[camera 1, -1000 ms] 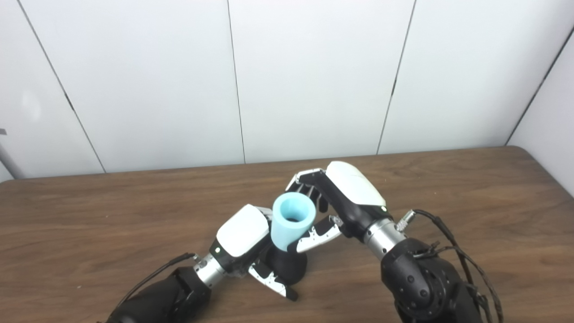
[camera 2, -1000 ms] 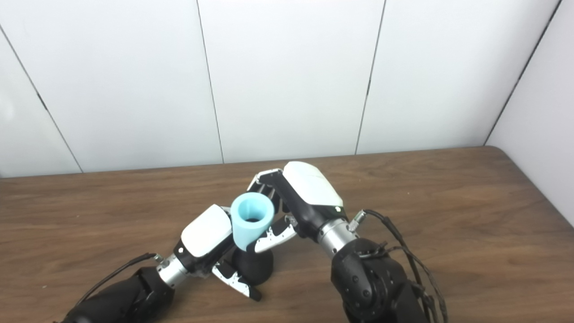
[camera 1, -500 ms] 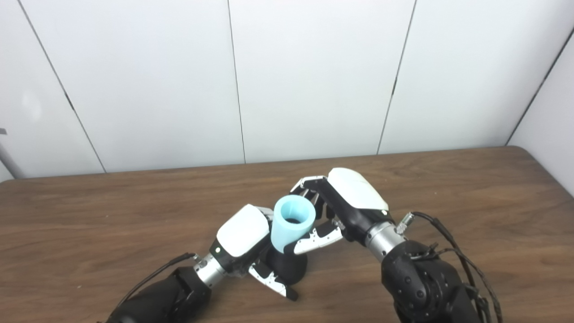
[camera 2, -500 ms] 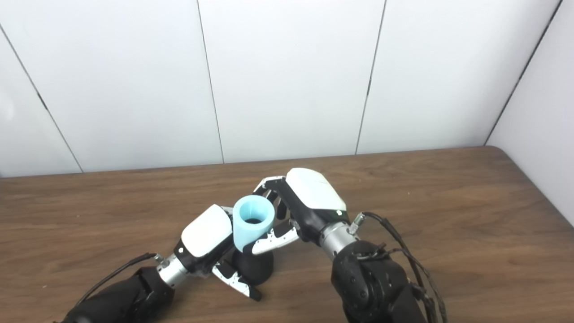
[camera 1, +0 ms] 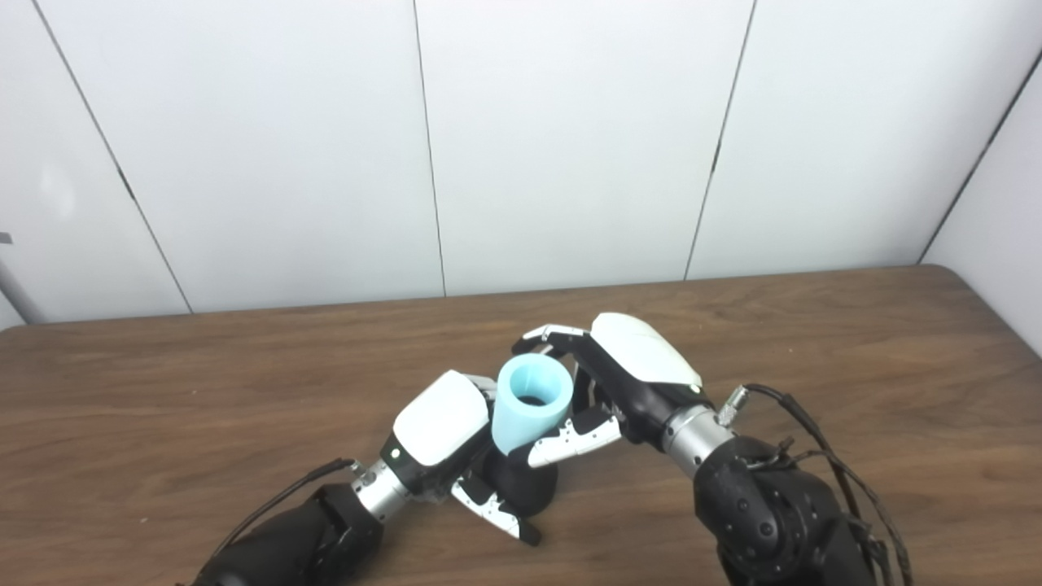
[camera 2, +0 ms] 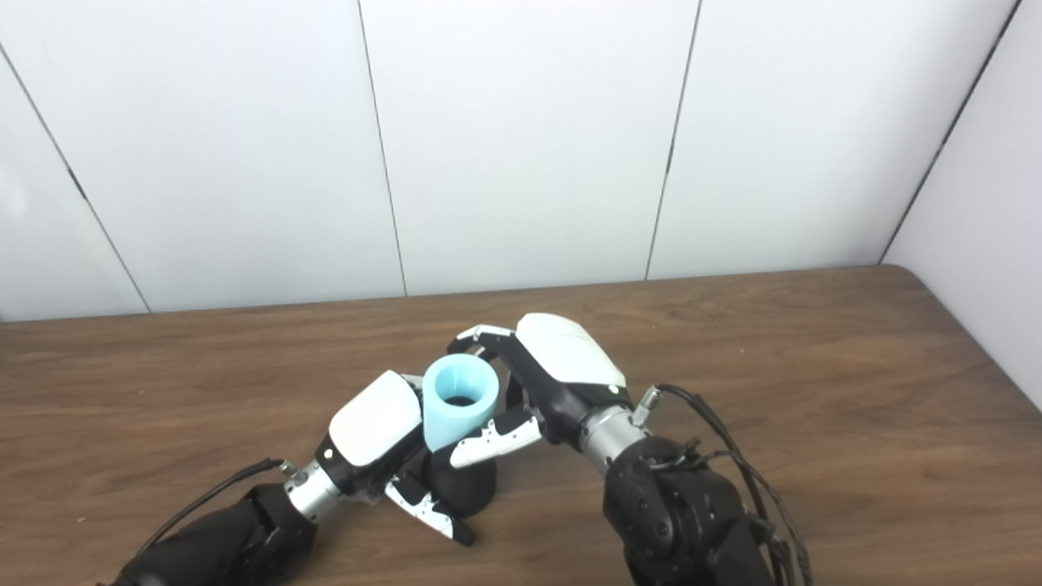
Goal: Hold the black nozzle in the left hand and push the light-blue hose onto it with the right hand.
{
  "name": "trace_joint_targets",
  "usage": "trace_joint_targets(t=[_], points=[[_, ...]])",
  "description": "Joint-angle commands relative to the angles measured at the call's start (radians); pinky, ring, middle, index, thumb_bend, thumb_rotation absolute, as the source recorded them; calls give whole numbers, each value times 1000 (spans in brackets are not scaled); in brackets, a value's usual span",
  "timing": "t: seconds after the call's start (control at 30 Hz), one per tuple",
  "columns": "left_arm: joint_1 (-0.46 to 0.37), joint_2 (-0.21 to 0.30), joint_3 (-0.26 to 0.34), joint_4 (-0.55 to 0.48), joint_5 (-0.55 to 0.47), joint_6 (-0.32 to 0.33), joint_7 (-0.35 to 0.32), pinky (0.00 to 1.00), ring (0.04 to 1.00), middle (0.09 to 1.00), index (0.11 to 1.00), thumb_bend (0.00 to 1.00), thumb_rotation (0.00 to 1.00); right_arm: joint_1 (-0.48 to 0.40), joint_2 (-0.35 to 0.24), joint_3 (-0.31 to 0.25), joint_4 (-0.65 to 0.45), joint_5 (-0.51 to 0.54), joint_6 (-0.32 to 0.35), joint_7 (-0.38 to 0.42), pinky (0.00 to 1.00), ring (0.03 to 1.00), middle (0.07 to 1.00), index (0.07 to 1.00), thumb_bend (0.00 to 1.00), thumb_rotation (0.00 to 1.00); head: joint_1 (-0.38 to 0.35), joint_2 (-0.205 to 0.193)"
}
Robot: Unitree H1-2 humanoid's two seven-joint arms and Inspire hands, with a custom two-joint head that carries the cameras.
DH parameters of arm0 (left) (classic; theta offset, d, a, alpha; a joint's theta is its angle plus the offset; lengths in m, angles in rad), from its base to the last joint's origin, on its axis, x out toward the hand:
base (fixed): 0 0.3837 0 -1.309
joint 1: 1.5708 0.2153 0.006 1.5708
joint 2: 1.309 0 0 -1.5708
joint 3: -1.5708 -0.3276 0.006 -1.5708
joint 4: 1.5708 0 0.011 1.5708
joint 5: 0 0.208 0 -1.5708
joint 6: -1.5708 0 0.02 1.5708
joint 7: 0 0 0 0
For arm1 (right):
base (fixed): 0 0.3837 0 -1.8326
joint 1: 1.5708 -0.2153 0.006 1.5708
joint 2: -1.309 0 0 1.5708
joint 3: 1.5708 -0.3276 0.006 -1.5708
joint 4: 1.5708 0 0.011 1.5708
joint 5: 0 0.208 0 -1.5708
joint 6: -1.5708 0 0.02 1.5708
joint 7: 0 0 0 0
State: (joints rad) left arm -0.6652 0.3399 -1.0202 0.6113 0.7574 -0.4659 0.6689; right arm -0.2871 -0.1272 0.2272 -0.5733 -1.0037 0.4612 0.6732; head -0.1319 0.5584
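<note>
While you look across the wooden table [camera 1: 814,342], which fills the lower half of the frame below the white panelled wall [camera 1: 570,138], note that its surface shows nothing besides the two arms and the parts they hold, so nothing stands in the way of the push.

Your right hand [camera 1: 627,382], just right of centre, is clasped around the light-blue hose [camera 1: 529,403]: fingers curl over the far side of the rim and the thumb presses the near side low down. That wrap-around hold seems chosen so you can bear down along the hose's length without it slipping sideways.

Your left hand [camera 1: 444,439], lower left of centre, is clenched on the black nozzle [camera 1: 525,488], whose wide base sits at or just above the tabletop; which, you cannot tell. Holding it low and braced likely gives the push something firm to work against.

The hose stands at centre frame, tilted with its open mouth up and toward the camera, its lower end meeting the top of the nozzle. How far it is seated is hidden by the fingers. Watch the tilt, since a skewed push may jam the sleeve.

A black cable [camera 1: 806,423] loops off the right wrist at lower right, well apart from the work.
</note>
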Motion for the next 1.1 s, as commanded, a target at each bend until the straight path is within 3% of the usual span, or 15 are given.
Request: trace_joint_targets(t=[0.0,0.03,0.17,0.23,0.33,0.43,0.67,0.83,0.93,1.07], points=[[224,-86,-92,75,-19,-4,10,415,476,507,458,520,0,-32,-11,-47,-101,46,2,-7,489,702,942,970,1000,557,0,2],[224,-87,-92,76,-19,-4,11,415,476,507,459,520,0,-28,-10,-58,-107,70,-3,-15,511,726,963,991,1000,559,0,2],[226,-86,-89,74,-21,-4,4,418,477,507,459,520,0,-10,5,-98,-126,174,-42,-74,442,664,959,1000,1000,547,1,2],[226,-85,-87,70,-23,-4,-3,416,478,507,459,520,0,12,18,-118,-132,239,-84,-129,759,911,992,1000,1000,584,1,2],[227,-84,-86,67,-24,-4,-10,418,481,508,459,520,0,36,21,-126,-134,268,-121,-187,927,991,1000,1000,1000,649,1,2],[226,-85,-86,69,-20,-4,-6,419,482,508,459,520,0,61,12,-118,-133,258,-175,-250,989,1000,1000,1000,1000,661,2,1],[225,-87,-90,75,-20,-4,8,419,477,507,460,520,0,120,-30,-71,-124,188,-340,-372,1000,1000,1000,1000,956,770,3,0],[223,-87,-94,81,-15,-4,17,415,477,507,460,520,0,162,-59,-23,-125,115,-449,-422,1000,1000,1000,1000,918,798,3,0],[222,-90,-97,85,-5,-4,36,360,435,494,475,521,0,179,-69,0,-125,70,-517,-459,1000,986,988,976,902,797,5,4],[227,-87,-76,65,6,-4,3,350,439,491,479,521,0,200,-77,22,-131,29,-578,-470,989,962,963,936,892,790,6,5]])
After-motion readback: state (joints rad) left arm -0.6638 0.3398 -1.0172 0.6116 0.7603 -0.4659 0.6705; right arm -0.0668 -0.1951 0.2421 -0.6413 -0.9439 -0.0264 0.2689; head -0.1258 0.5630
